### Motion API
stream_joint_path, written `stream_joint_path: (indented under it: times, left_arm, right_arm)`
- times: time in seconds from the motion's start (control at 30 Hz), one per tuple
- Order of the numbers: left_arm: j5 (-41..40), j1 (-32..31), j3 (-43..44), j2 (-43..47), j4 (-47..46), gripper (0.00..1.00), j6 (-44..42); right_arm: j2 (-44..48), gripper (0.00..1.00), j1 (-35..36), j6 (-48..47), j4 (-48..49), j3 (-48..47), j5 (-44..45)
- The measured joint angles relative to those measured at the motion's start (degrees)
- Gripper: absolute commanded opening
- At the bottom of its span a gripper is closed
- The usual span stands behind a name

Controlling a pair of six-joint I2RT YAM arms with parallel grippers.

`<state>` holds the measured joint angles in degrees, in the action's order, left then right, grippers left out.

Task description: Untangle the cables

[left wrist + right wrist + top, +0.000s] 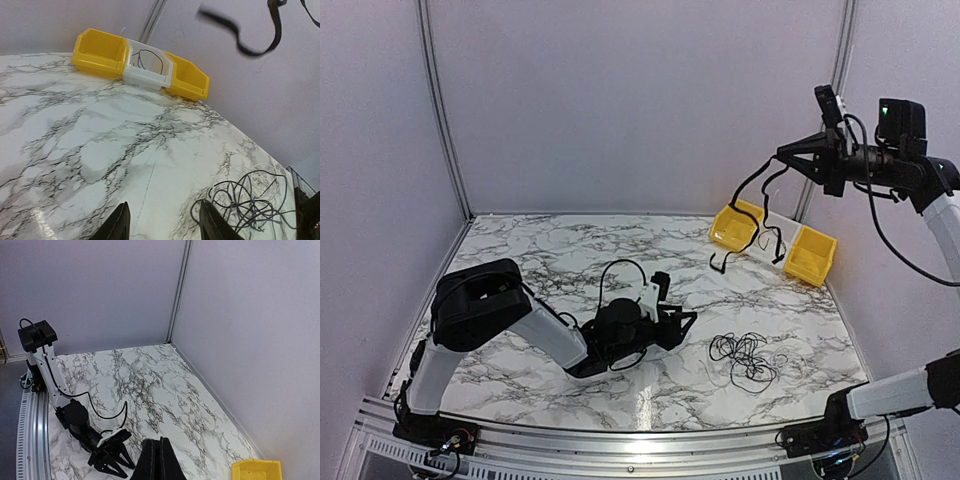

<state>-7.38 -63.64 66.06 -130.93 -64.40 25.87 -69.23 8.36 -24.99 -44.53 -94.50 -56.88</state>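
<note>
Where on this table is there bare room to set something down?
The marble-patterned table is bare along the back wall, from its left corner to the row of yellow and white plastic bins. Crowded: the tangle of thin black cables near the left gripper, and the bins, under a dangling black cable.

Three bins (733, 228), two arms (535, 330), one cable tangle (745, 358)

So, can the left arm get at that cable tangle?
Probably yes: its open pincer sits low beside the tangle, with only table between them.
</note>
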Motion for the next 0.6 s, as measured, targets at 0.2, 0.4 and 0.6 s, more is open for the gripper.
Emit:
stream_joint_path:
  times: [0.2,0.4,0.6]
  left_arm:
    - [-2.5,0.3,-6.6,8.5,5.0,0.58,-5.7]
    - [-3.0,0.3,-9.8,21.2,11.1,0.59,-8.6]
    - [-2.6,0.0,-15.5,28.3,15.7,0.58,-8.2]
  right_arm:
    - [-0.8,0.00,-3.4,2.1,9.1,7.9,3.6]
    - [-4.9,0.00,-7.9,5.0,16.7,12.5,8.8]
    - [-6.9,0.00,-10.7,6.8,24.3,12.7,15.8]
